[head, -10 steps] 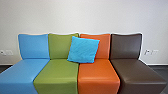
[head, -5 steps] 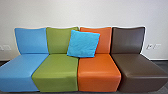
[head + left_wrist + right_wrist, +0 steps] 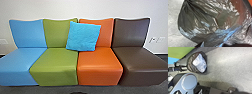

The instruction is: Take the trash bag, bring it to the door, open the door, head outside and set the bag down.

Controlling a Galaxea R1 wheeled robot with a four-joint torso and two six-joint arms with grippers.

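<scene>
The dark trash bag [image 3: 205, 21], shiny and thin, shows large in the left wrist view, its folds drawn together toward one point. In the right wrist view the bag [image 3: 190, 65] is a rounded bundle over the grey floor, with a pale patch on it. My left gripper [image 3: 185, 68] is right at the bag's side there; its grip is unclear. Whether the bag touches the floor I cannot tell. A small dark shape [image 3: 78, 93] pokes in at the head view's bottom edge, too little of it to name.
Ahead, a row of blue [image 3: 28, 33], green [image 3: 56, 35], orange [image 3: 100, 58] and brown [image 3: 131, 33] seats stands against a white wall [image 3: 85, 8]. A bright blue cushion [image 3: 83, 36] leans on the green and orange backrests. Grey floor [image 3: 228, 65] lies beside the bag.
The camera has moved: the seats look slightly larger and higher up, and floor shows below them. The small dark shape at the bottom edge has come into sight.
</scene>
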